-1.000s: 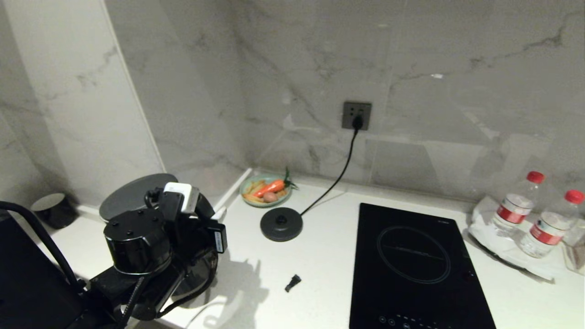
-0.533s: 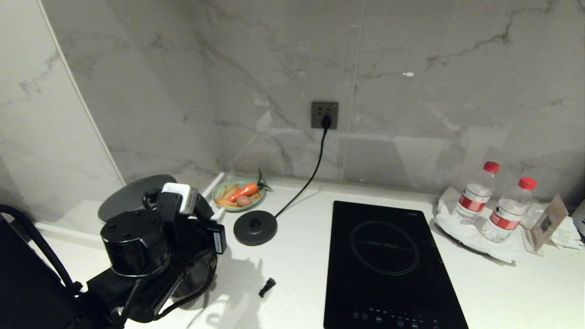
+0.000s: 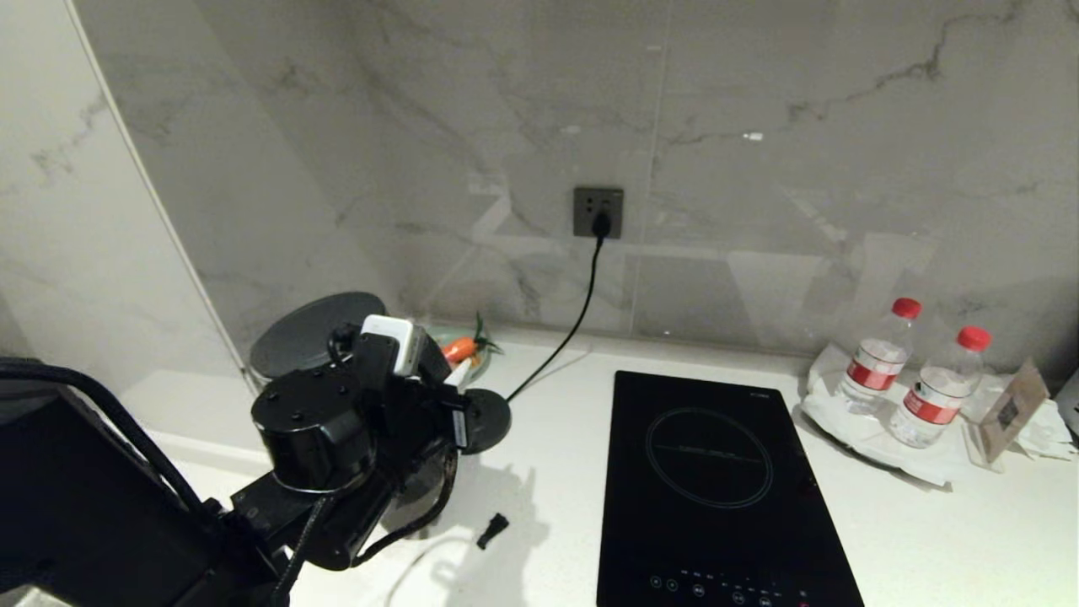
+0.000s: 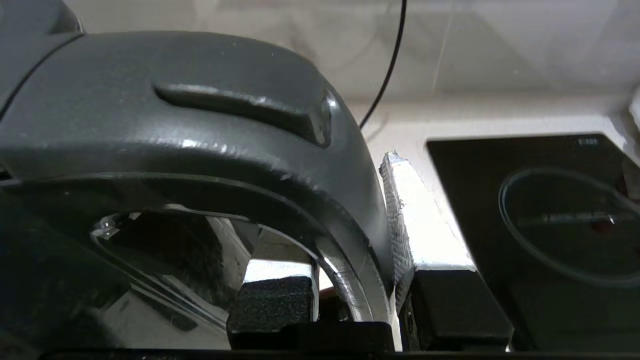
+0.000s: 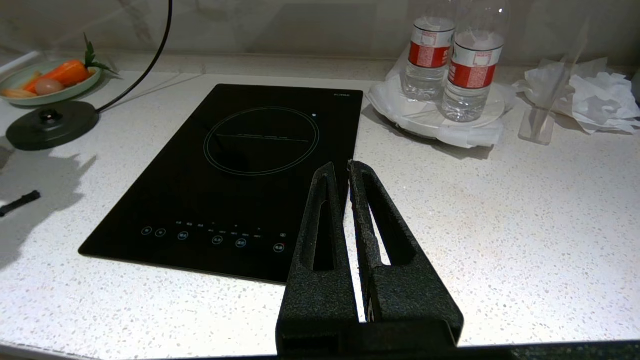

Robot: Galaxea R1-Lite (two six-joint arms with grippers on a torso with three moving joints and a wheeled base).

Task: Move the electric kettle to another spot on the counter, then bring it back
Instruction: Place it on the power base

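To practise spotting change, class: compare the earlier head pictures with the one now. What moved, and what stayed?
The left gripper, clamped throughout on the loop handle of the tall clear glass electric kettle, carried it rightward toward the flat round black base disc. Nothing was newly gripped or released. The black glass hob, red-capped water bottles and white speckled counter stayed put; earlier, only the camera shifted.

You see a clear glass kettle, white speckled counter, black hob, grey-veined marble wall, orange carrot on a pale green plate, red-capped, red-labelled bottles, black base disc.
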